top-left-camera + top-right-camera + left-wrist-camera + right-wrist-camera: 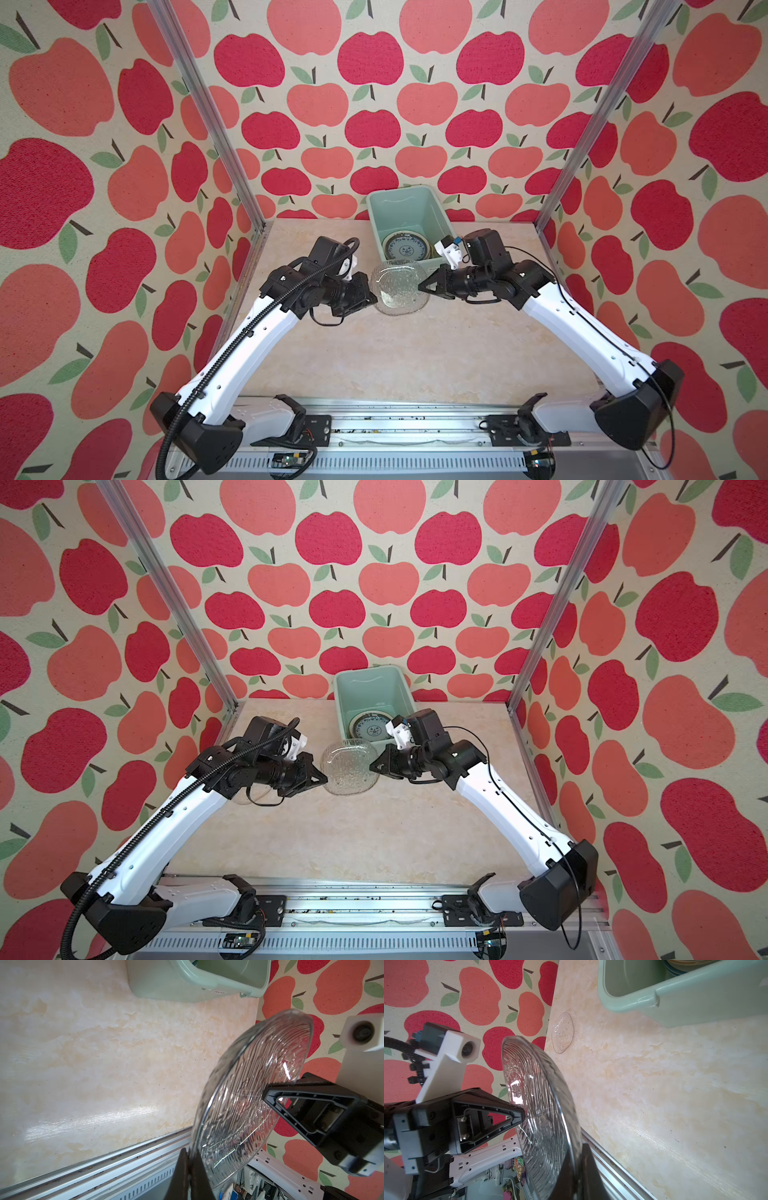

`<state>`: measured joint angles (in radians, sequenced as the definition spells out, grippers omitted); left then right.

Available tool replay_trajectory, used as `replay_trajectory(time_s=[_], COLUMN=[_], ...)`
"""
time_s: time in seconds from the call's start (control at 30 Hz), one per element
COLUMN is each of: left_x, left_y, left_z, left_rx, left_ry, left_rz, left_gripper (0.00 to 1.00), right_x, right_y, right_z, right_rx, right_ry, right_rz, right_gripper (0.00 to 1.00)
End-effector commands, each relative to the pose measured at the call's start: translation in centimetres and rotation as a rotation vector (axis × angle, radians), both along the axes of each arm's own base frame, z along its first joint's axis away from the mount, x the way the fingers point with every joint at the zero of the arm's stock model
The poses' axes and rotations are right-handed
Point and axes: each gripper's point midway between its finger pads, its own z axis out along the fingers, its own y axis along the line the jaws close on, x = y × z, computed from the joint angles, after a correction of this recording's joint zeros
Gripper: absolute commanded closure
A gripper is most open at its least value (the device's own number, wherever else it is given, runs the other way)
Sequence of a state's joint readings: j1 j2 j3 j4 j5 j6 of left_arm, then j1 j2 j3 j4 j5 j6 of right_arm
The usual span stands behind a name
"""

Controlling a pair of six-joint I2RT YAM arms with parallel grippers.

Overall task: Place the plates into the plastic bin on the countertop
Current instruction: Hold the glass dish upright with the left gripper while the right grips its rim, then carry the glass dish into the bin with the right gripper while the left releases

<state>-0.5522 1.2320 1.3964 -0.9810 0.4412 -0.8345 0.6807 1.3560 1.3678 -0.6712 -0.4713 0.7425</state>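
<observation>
Your left tool (372,297) and right tool (420,286) both pinch one clear plate (399,286) near the one bin (407,208); a second clear plate (563,1032) lies well apart.

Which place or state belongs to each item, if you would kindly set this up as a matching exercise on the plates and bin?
1. ribbed glass plate
2. blue-patterned plate
3. second clear glass plate
4. plastic bin

A. lying flat on the countertop near the left wall
B. inside the plastic bin
C. gripped by left pincer and right pincer
D. standing at the countertop's far edge

Pairs: 1-C, 2-B, 3-A, 4-D.
</observation>
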Motion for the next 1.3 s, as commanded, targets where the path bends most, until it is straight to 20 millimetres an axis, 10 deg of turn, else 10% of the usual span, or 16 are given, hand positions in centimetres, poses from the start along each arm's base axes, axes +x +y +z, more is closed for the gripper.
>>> replay_trajectory(time_s=[0.0, 0.5, 0.83, 1.27], left_x=[0.9, 6.1, 10.9, 13.7], left_y=[-0.5, 4.2, 7.1, 7.6], left_z=[1.6, 6.8, 7.3, 1.1], left_rx=[-0.034, 0.022, 0.105, 0.181], left_ry=[-0.051, -0.502, -0.627, -0.514], left_rz=[0.020, 0.250, 0.254, 0.261], left_gripper=[0.92, 0.06, 0.01, 0.01], right_x=[0.3, 9.9, 18.4, 24.9], right_y=[0.0, -3.9, -6.1, -3.2], right_z=[1.1, 4.4, 2.5, -5.1], right_rx=[-0.014, -0.135, -0.355, -0.488], right_ry=[-0.035, -0.116, -0.164, -0.200], right_rz=[0.001, -0.138, -0.174, -0.178], right_gripper=[0.97, 1.00, 1.00, 1.00])
